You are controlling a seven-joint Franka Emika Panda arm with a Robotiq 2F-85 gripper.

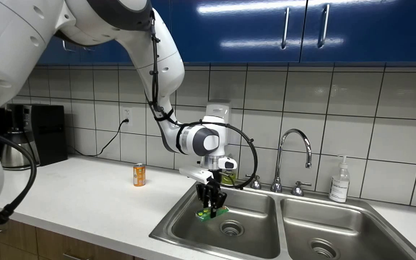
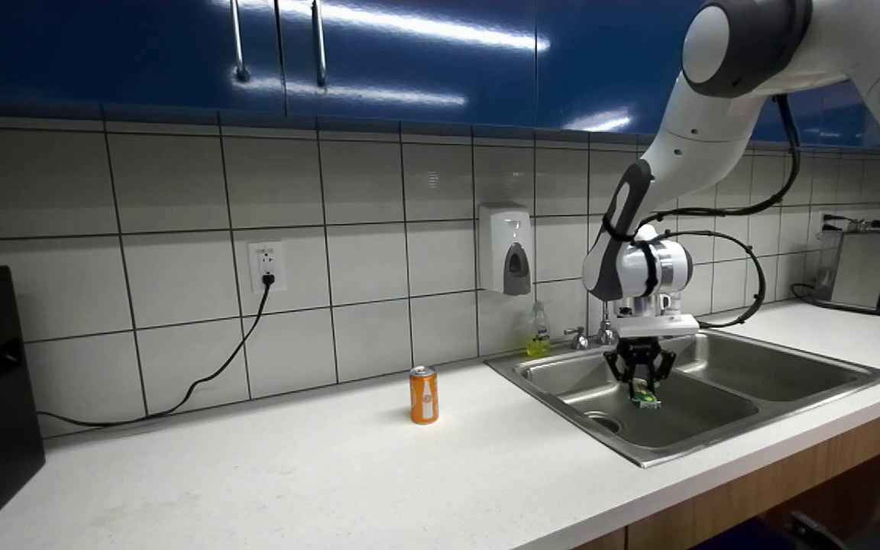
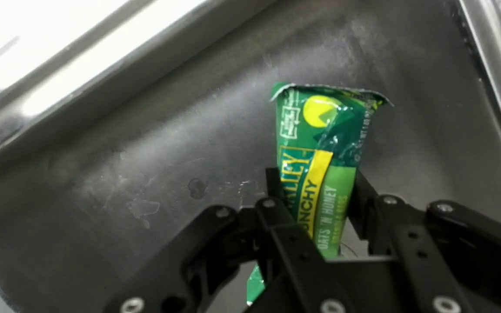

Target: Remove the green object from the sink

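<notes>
The wrist view shows your gripper (image 3: 318, 191) clamped on the Oats 'n Honey granola bar packet (image 3: 326, 156), one of its fingers (image 3: 364, 206) against each long side and a crimped end jutting past the tips. That packet, your green object, is within the outline of the sink (image 1: 164, 227), over the basin (image 1: 255, 234) nearer the orange can (image 1: 139, 175); its underside is well clear of the basin floor. The step in hand looks like the lift out. Don't ease the grip; raise straight up, slowly, until both ends of the packet stand above the rim in both exterior views, and only then swing sideways. (The packet looks glossy and could pivot between the tips, so check its tilt before you speed up.) Steer the carry away from the gooseneck faucet (image 1: 278, 168) and toward the white countertop (image 1: 85, 198), choosing a spot well apart from the can, which an overhanging end might knock over. Lower gently until the packet rests flat, then spread the fingers a little and back off straight upward so nothing drags.
</notes>
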